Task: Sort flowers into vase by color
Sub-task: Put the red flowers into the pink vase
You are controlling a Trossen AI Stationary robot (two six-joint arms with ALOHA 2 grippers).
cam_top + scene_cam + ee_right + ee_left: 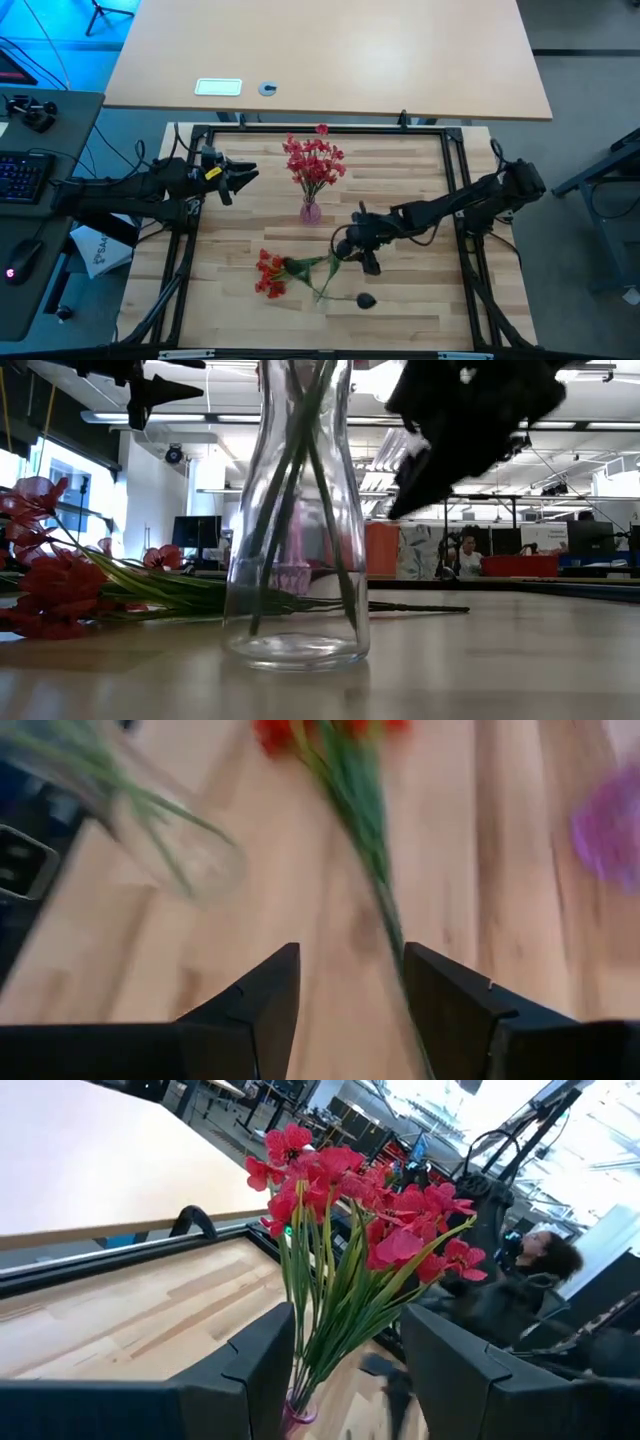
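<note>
Seen from above, a small pink-tinted vase [311, 210] stands upright near the far middle of the wooden counter [400, 170], filled with a bunch of red flowers [313, 160]. More red flowers [270, 274] lie flat on the counter toward its near edge, green stalks pointing toward the right arm, with dark blooms standing in a clear vase just beside them. The left gripper [247, 174] hangs above the counter's left side, pointed at the vase and apart from it, jaws parted and empty. The right gripper [350, 243] hovers right over the stalk ends of the lying flowers; from here it is unclear whether it touches them.

At counter height, a clear glass vase [296, 510] fills the foreground with green stalks inside it. Red flowers [55, 585] lie on the counter behind it to the picture's left, and one dark gripper looms at upper right.

The left wrist camera looks between its own spread, empty fingers [255, 1370] at the red bunch [365, 1210] standing in the pink vase [300, 1415]; a person sits in the room beyond.

The right wrist camera, blurred, shows its fingers [265, 995] apart above bare wood, a green stalk [370, 830] running between them toward red blossoms [275, 732], not visibly pinched. The clear vase [165, 835] stands to one side.
</note>
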